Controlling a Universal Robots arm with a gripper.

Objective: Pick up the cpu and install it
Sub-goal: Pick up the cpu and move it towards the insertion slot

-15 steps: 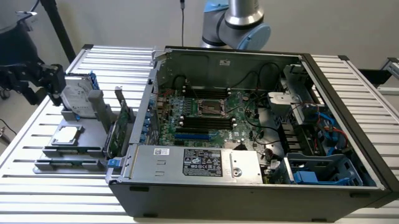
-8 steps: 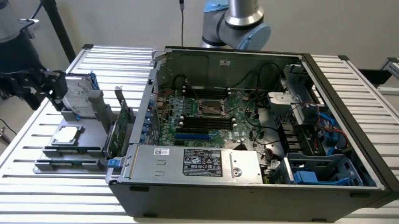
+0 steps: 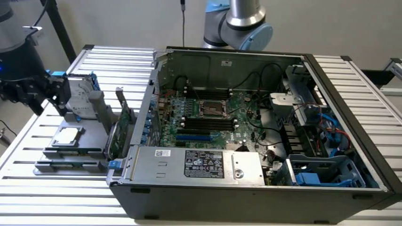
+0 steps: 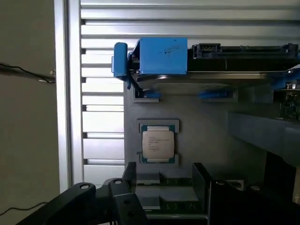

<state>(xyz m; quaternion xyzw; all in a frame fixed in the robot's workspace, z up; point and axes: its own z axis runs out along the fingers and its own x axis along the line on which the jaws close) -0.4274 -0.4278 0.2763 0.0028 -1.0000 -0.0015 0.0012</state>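
Observation:
The cpu (image 3: 68,135) is a small square chip with a silvery top, lying flat in a recess of the grey fixture (image 3: 95,134) at the exterior view's left. In the wrist view the cpu (image 4: 158,144) lies a short way ahead of my gripper (image 4: 164,185). Its dark fingers (image 4: 129,172) stand wide apart with nothing between them. In the exterior view my gripper (image 3: 55,96) hangs above the fixture's far left end, beside the upright hard drive, apart from the cpu. The empty socket (image 3: 212,109) sits on the motherboard inside the open computer case (image 3: 251,197).
A silver hard drive with a blue bracket (image 3: 80,96) (image 4: 164,56) stands on edge on the fixture (image 4: 201,136). A long green circuit card (image 3: 122,127) stands upright between fixture and case. Cables and drive cages crowd the case's right side. The ribbed metal table (image 3: 56,188) lies around.

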